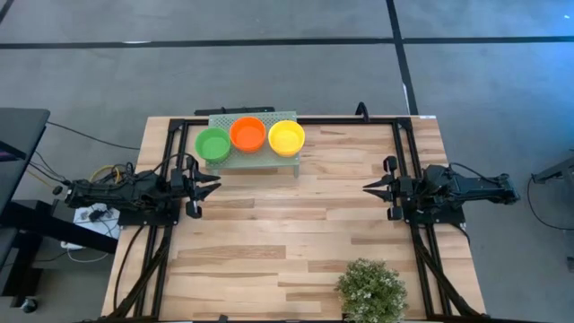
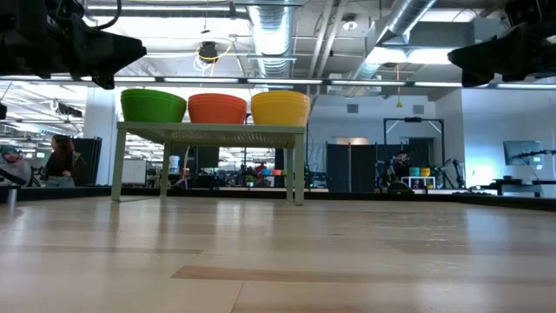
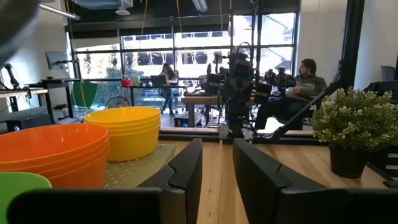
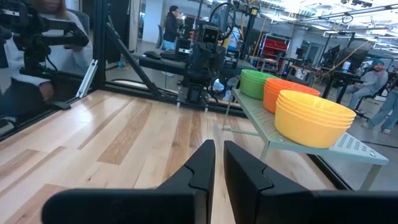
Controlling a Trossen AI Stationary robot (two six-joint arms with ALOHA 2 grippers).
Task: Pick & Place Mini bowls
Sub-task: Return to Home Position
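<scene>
The mini bowls stand in three nested stacks on a pale green perforated stand [image 1: 254,158] at the table's far edge: green [image 1: 213,144], orange-red [image 1: 248,134] and yellow [image 1: 286,137]. In the low view they sit side by side: green [image 2: 153,105], orange-red [image 2: 217,108], yellow [image 2: 280,108]. My left gripper [image 1: 213,187] hovers at the table's left side, near the green stack, pointing right; its fingers [image 3: 217,163] are a little apart. My right gripper [image 1: 368,187] hovers at the right side, pointing left, its fingers [image 4: 219,158] a narrow slit apart. Neither holds anything.
A bushy potted plant [image 1: 371,287] stands at the table's near edge, right of the middle. Bare wooden tabletop [image 1: 296,224] lies between the two grippers. Black frame rails run along the table's left, right and far sides. People sit at desks in the room beyond.
</scene>
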